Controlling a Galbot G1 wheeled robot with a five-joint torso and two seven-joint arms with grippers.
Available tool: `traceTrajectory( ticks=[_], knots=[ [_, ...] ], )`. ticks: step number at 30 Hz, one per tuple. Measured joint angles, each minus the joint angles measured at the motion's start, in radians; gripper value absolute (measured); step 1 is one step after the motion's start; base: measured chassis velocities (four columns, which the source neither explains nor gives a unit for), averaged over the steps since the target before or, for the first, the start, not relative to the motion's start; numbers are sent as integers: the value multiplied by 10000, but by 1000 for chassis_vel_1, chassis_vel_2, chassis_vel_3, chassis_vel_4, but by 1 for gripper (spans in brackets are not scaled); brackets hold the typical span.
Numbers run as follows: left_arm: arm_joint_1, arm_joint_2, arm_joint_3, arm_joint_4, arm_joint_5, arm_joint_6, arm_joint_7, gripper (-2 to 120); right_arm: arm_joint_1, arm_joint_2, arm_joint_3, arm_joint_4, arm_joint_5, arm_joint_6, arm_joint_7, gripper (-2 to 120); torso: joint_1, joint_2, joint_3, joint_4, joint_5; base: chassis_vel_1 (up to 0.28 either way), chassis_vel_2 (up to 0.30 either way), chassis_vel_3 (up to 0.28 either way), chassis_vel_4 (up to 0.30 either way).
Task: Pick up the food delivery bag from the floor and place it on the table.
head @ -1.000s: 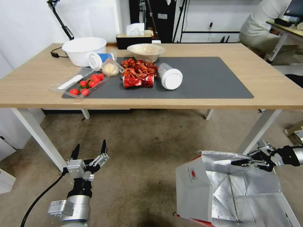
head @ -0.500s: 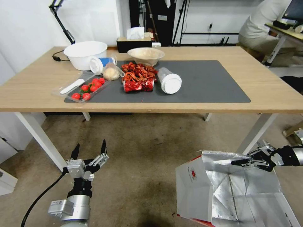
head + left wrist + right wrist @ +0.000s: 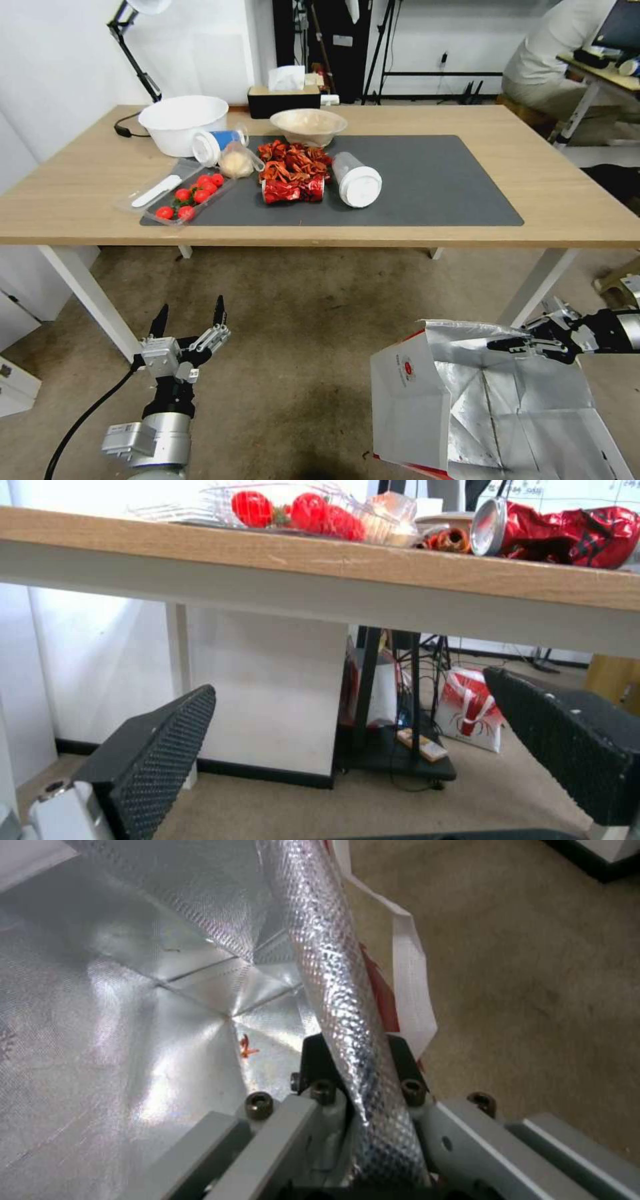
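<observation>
The food delivery bag (image 3: 487, 407) stands open on the carpet in front of the bench (image 3: 567, 200), near the bench's right front leg, its foil lining facing up and its small round red logo on the white side panel. The right end effector (image 3: 497, 345) is clenched on the bag's upper rim at the edge nearest the bench; in the right wrist view the foil rim (image 3: 347, 1005) runs between its two pads and a white handle strip (image 3: 413, 970) hangs just outside. The left end effector (image 3: 190, 319) hovers over the carpet in front of the bench's left front leg, released, fingers spread and pointing toward the bench, well apart from the bag. On the bench, the dark grey mat (image 3: 440, 180) carries a crumpled red drink can and a tray of tomatoes (image 3: 180, 197)
</observation>
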Motion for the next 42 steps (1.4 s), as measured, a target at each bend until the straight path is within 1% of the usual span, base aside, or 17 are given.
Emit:
traceTrajectory(
  ticks=[9,12,18,21,26,29,35,42],
  knots=[
    [8,-16,7,-30,11,0,2,100,-23,-11,14,4,12,7,0,0,129,331,202,1,0,0,0,0,0],
    [15,-12,4,-42,12,0,1,100,-21,-27,14,5,21,9,0,0,205,516,312,1,0,0,0,0,0],
    [15,0,-2,-79,9,7,1,100,5,-46,15,8,39,9,0,0,288,731,444,1,0,0,0,0,0],
    [33,17,-5,-97,-3,32,11,100,-1,-47,15,26,47,9,0,0,362,903,543,1,0,0,0,0,0],
    [36,20,-4,-102,-6,37,14,100,-23,-45,17,30,50,9,0,0,424,1056,631,1,0,0,0,0,0],
    [33,23,-5,-104,-8,39,14,100,-33,-34,27,33,52,9,0,0,504,1246,740,1,0,0,0,0,0],
    [23,25,-14,-105,-8,40,13,100,-34,-32,30,33,55,10,0,0,592,1464,868,0,0,0,0,0,0],
    [8,20,-8,-75,-20,43,11,100,18,-46,28,3,65,9,0,0,744,1818,1075,1,0,0,0,0,0]
  ],
)
